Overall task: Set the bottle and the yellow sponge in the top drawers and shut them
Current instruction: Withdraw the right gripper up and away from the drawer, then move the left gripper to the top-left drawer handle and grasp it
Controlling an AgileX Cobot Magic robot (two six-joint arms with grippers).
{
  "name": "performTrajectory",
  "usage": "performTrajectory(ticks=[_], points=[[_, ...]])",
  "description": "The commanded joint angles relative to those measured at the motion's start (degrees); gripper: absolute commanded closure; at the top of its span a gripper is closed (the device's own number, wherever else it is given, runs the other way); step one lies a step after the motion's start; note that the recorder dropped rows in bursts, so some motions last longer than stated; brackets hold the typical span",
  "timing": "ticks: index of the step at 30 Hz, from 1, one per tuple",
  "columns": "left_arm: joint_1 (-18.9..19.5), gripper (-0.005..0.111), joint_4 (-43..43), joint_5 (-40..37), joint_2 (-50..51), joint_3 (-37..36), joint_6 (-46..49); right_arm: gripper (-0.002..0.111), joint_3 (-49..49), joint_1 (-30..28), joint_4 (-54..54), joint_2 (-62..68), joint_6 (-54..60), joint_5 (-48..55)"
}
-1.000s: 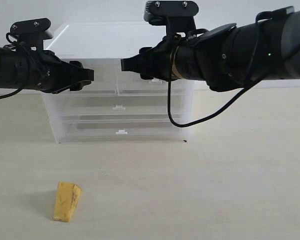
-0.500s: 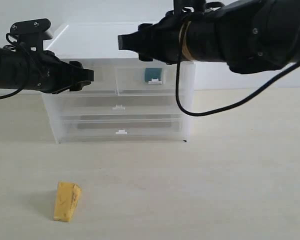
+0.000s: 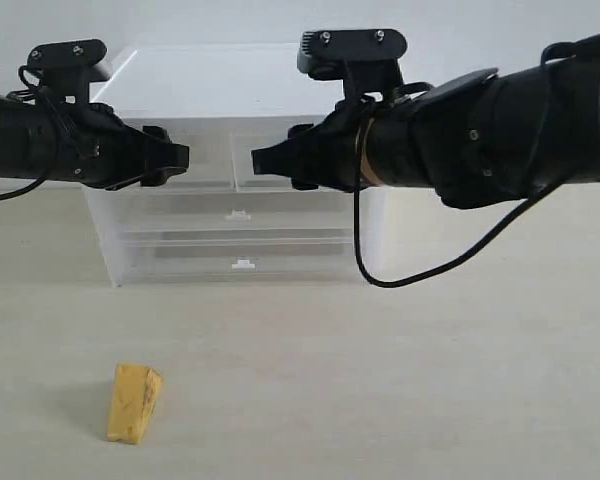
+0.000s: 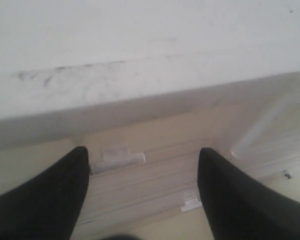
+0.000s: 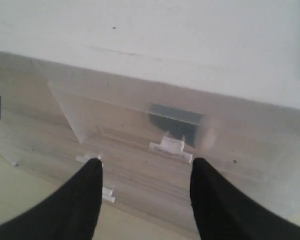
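The yellow sponge (image 3: 133, 402) lies on the table at the front left, far from both grippers. Through the right top drawer's translucent front (image 5: 120, 112), above its tab handle (image 5: 168, 145), shows a dark teal shape, the bottle (image 5: 175, 122). My right gripper (image 3: 265, 160) (image 5: 146, 162) hovers open and empty just in front of that drawer, hiding it in the exterior view. Before the left top drawer (image 3: 206, 168), near its tab handle (image 4: 118, 159), hangs my left gripper (image 3: 175, 158) (image 4: 143, 152), also open and empty. Both drawer fronts look flush with the cabinet.
The translucent drawer cabinet (image 3: 370, 250) stands at the back of the light wooden table (image 3: 430, 380), against a white wall. Below the top drawers sit two full-width drawers with small tab handles (image 3: 238, 215) (image 3: 242, 264). A black cable (image 3: 365, 250) loops down from the right arm.
The right arm rose above the cabinet, then came back down in front of the right top drawer, covering the teal label again. The left arm and the sponge stayed put.
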State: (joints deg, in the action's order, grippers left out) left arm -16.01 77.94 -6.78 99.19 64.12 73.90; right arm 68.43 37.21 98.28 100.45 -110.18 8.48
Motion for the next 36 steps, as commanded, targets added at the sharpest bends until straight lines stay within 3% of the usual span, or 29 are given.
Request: performTrajectory(ticks=[1, 11, 17, 21, 26, 27, 30, 36], points=[[0.05, 0.047, -1.17, -1.25, -0.60, -0.28, 0.24, 0.060, 3.19, -0.13, 0.15, 3.54, 0.71, 1.90], [0.05, 0.047, -4.36, -0.99, -2.68, -0.45, 0.25, 0.060, 9.87, -0.13, 1.22, 9.06, 1.79, 3.57], [0.26, 0.047, -4.12, -6.44, -5.42, -1.57, -7.65, 0.060, 10.01, -0.13, 1.67, 9.36, 2.78, 3.72], [3.80, 0.047, -3.34, -14.96, -6.30, -2.78, -13.42, 0.060, 10.01, -0.13, 1.67, 9.36, 2.90, 3.61], [13.09, 0.047, 1.47, -31.01, -5.70, -3.02, -15.20, 0.060, 10.01, -0.13, 1.67, 9.36, 3.01, 3.61], [16.42, 0.047, 5.29, -37.93, -5.34, -3.14, -15.20, 0.060, 10.01, -0.13, 1.67, 9.36, 3.01, 3.61], [21.62, 0.047, 11.96, -51.78, -2.83, -3.49, -14.44, 0.060, 10.01, -0.13, 1.67, 9.36, 3.01, 3.61], [22.84, 0.048, 22.00, -60.56, 8.25, -5.72, -7.44, 0.060, 10.01, -0.13, 1.67, 9.36, 3.00, 2.66]])
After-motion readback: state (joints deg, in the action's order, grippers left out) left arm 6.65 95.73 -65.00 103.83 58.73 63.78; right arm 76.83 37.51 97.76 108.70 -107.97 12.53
